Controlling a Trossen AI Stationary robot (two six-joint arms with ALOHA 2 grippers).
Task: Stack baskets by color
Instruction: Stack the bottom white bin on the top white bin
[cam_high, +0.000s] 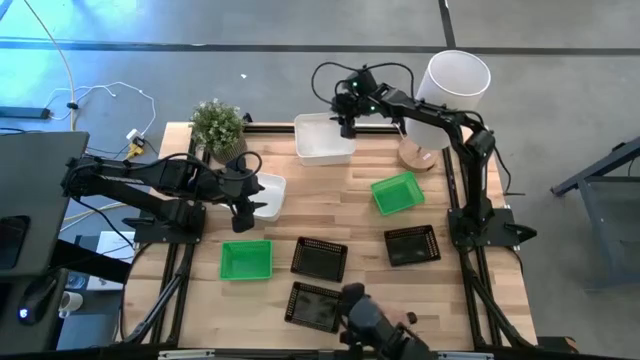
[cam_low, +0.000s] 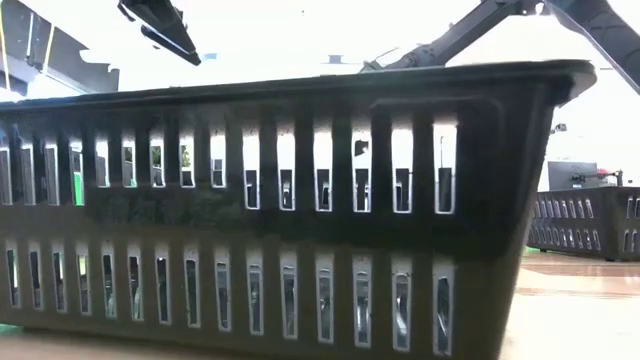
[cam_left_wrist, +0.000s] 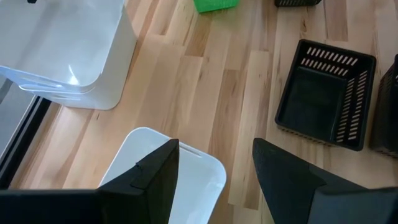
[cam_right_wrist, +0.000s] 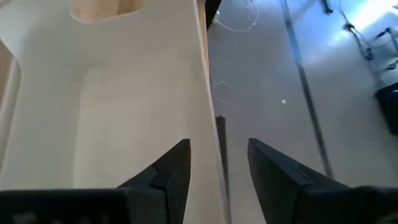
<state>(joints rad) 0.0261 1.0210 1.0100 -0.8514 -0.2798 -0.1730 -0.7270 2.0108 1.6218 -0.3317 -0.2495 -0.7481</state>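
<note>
A white basket (cam_high: 324, 140) stands at the table's far edge; in the left wrist view a second rim shows under this white basket (cam_left_wrist: 68, 56). My right gripper (cam_right_wrist: 217, 162) is open above it, its fingers either side of the far wall's rim (cam_right_wrist: 208, 93), apart from it. Another white basket (cam_high: 270, 195) rests on the table left of the middle, and my left gripper (cam_left_wrist: 214, 168) hangs open over its near corner (cam_left_wrist: 186, 168). Two green baskets (cam_high: 397, 192) (cam_high: 246, 259) and three black ones (cam_high: 320, 259) (cam_high: 412, 245) (cam_high: 313, 305) lie singly on the wood.
A tall white cylinder (cam_high: 455, 85) stands at the far right corner, a potted plant (cam_high: 218, 125) at the far left. The nearest black basket (cam_low: 300, 200) fills the low view, with another black basket (cam_low: 590, 225) behind it at the right. Bare wood lies in the table's middle.
</note>
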